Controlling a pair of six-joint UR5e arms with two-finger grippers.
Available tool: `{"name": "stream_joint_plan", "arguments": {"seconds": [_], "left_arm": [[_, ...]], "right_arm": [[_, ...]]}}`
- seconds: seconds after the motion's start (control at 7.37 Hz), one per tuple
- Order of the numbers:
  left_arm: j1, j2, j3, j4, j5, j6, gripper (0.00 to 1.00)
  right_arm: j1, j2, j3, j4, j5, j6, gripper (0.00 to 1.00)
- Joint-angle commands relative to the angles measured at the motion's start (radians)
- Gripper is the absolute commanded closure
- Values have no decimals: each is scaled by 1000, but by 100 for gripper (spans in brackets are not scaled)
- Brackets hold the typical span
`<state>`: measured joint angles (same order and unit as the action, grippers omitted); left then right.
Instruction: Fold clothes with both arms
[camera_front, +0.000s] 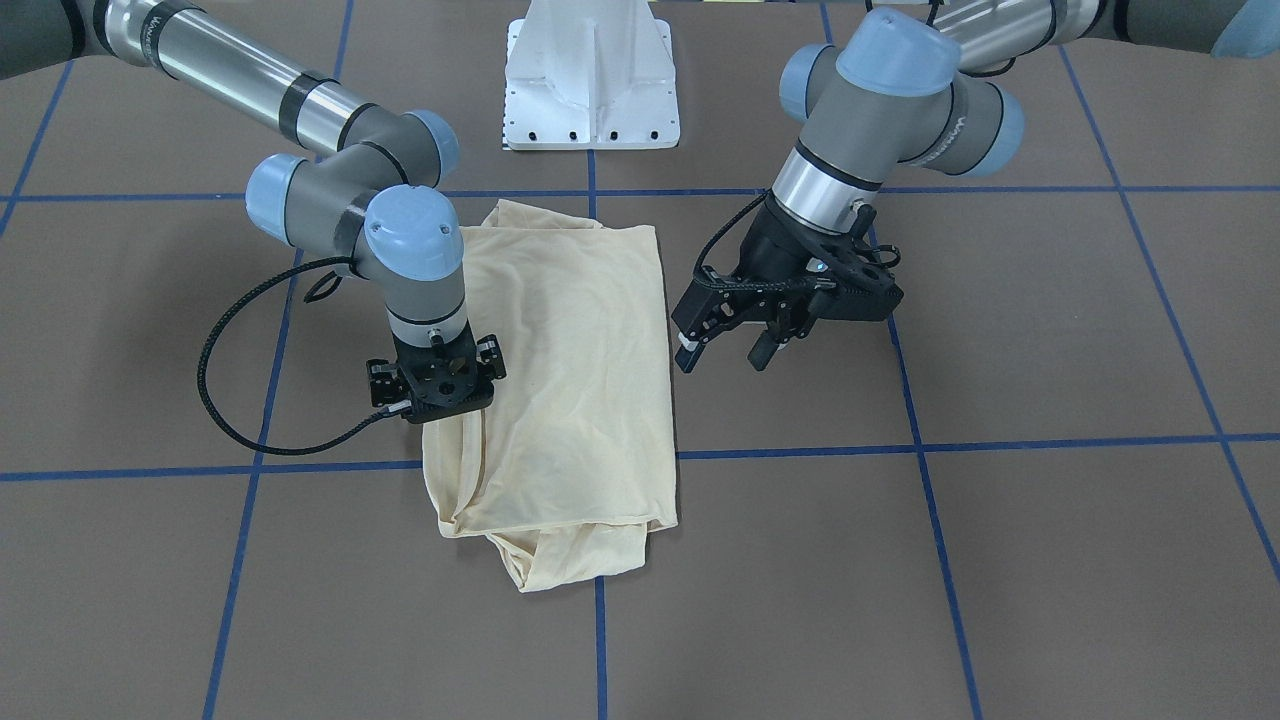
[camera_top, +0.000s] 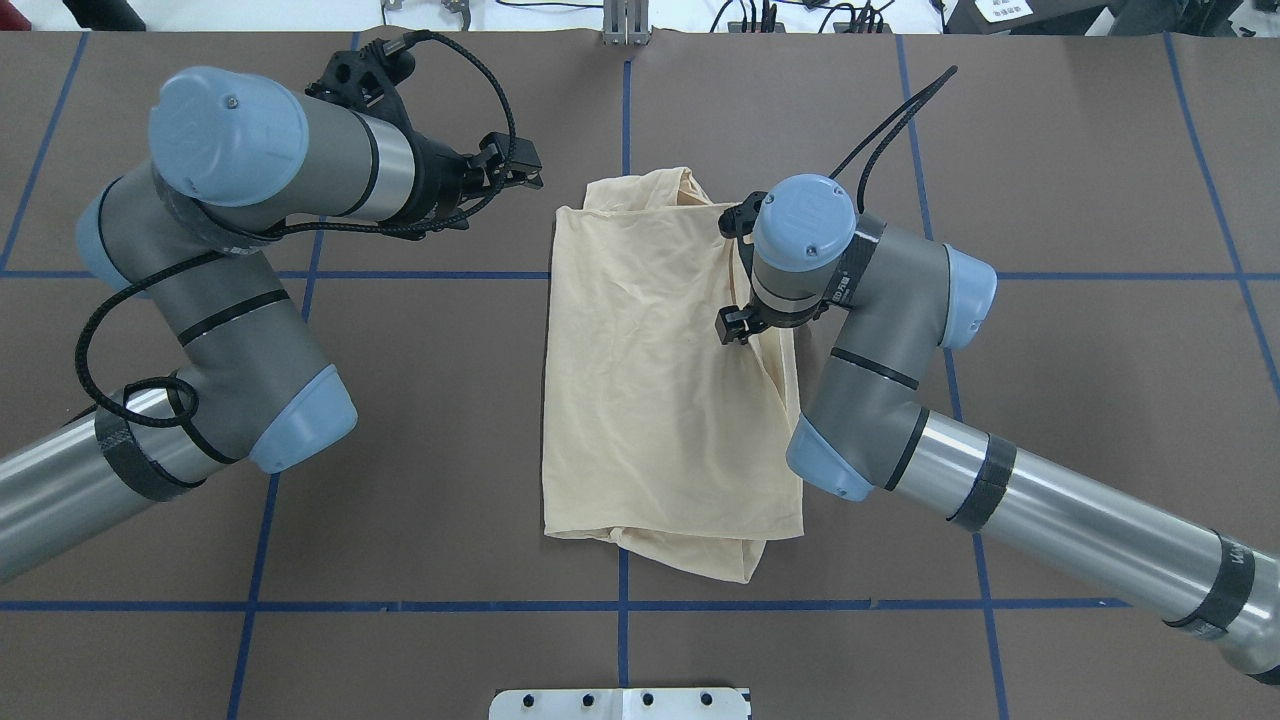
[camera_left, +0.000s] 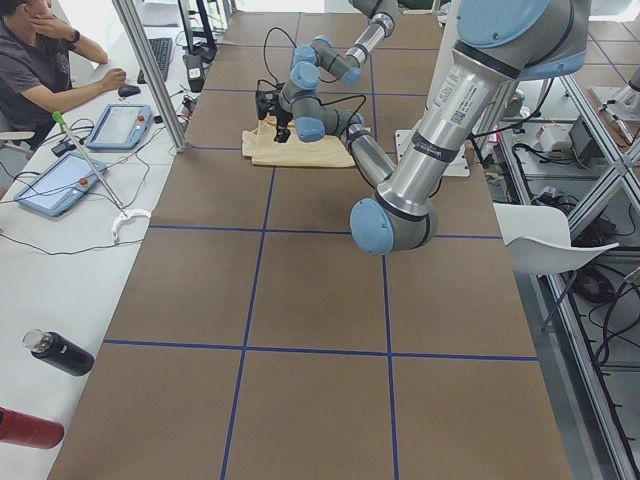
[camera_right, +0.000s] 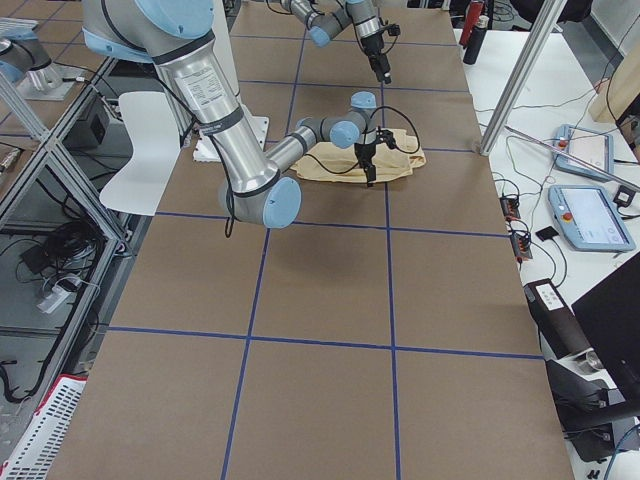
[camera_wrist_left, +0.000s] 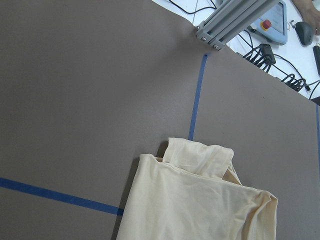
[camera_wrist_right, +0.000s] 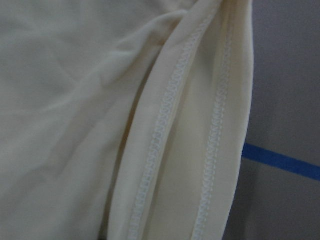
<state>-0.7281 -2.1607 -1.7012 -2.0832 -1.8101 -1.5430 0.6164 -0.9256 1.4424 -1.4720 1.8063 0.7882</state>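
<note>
The pale cream-yellow shirt (camera_front: 580, 370) lies folded into a long rectangle on the brown table, with a narrower folded part sticking out at its operator-side end (camera_top: 660, 190). No print or label shows. My left gripper (camera_front: 722, 352) hangs open above the table just beside the shirt's long edge, holding nothing. My right gripper (camera_front: 437, 388) points straight down onto the opposite long edge; it is open. The right wrist view is filled with the shirt's stitched hems (camera_wrist_right: 165, 130). The left wrist view shows the shirt's end (camera_wrist_left: 200, 200).
The white pedestal base (camera_front: 590, 80) stands at the robot side of the table. Blue tape lines (camera_front: 800, 452) grid the brown surface. Beyond the far edge are a metal post (camera_wrist_left: 235, 22), tablets and cables. A seated person (camera_left: 30, 60) and bottles (camera_left: 60, 352) are at the side desk.
</note>
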Motion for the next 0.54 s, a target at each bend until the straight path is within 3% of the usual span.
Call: {"name": "stream_joint_plan", "arguments": {"seconds": [0.0, 0.41], "left_arm": [[1, -4, 2, 0, 0, 0, 0], [3, -4, 0, 0, 0, -2, 0]], "right_arm": [[25, 1, -8, -20, 4, -38, 0], [81, -2, -8, -69, 24, -107, 0]]}}
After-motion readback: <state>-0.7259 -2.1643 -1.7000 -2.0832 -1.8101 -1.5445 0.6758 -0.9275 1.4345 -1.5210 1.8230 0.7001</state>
